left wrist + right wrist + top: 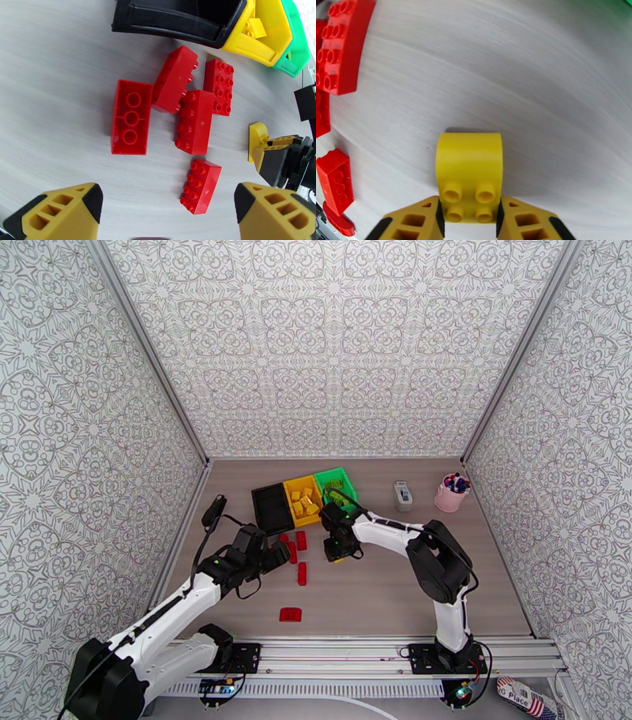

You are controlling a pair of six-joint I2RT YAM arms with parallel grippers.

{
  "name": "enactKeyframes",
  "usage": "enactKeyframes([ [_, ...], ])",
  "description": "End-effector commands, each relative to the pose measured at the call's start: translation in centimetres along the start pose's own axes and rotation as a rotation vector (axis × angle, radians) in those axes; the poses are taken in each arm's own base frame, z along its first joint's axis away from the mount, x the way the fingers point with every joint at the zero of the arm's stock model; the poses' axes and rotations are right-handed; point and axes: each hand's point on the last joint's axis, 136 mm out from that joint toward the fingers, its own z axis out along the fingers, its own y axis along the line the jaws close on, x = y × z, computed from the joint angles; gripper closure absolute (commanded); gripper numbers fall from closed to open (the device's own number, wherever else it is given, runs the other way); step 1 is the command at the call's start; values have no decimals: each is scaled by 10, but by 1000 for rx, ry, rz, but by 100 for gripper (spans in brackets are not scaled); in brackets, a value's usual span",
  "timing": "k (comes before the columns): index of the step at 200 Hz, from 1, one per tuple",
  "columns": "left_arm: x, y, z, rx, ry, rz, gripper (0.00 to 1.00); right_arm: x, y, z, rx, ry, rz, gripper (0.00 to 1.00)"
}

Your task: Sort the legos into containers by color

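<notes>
Legos in red lying loose on the bench, bunched just in front of the black bin: some studs-up, one hollow side up, one tipped on edge against its neighbours. No brick visible inside that bin, so presumably the one meant for red. One more red brick well apart, nearer the arm bases. Yellow bin stocked with yellow pieces, green bin seemingly with green ones; sorting judged well along, red the main colour outstanding.

Right hand closed onto a yellow brick, fingers pressed to its two opposite sides at the studded end. Resting on the bench or barely off it: cannot tell. Gripped so, most likely, for carrying to the yellow bin near behind.

Left hand spread wide, holding nothing, touching nothing. Poised above the red cluster, with a small red brick nearest the gap between its fingertips; seemingly lined up for a red pick.
</notes>
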Motion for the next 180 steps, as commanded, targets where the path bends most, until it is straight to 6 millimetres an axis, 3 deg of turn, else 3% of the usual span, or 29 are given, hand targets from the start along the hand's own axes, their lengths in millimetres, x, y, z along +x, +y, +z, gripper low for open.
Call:
enactKeyframes([
  [1, -1, -13, 2, 44, 14, 1, 6, -10, 7, -19, -64, -48, 38, 68],
  [83, -18, -46, 5, 144, 11, 13, 6, -27, 22, -50, -222, -106, 105, 71],
  [128, -38, -64, 3, 187, -13, 21, 6, -39, 24, -64, -308, -137, 158, 71],
  [180, -70, -60, -10, 196, -73, -5, 6, -68, 31, -78, -432, -194, 228, 70],
])
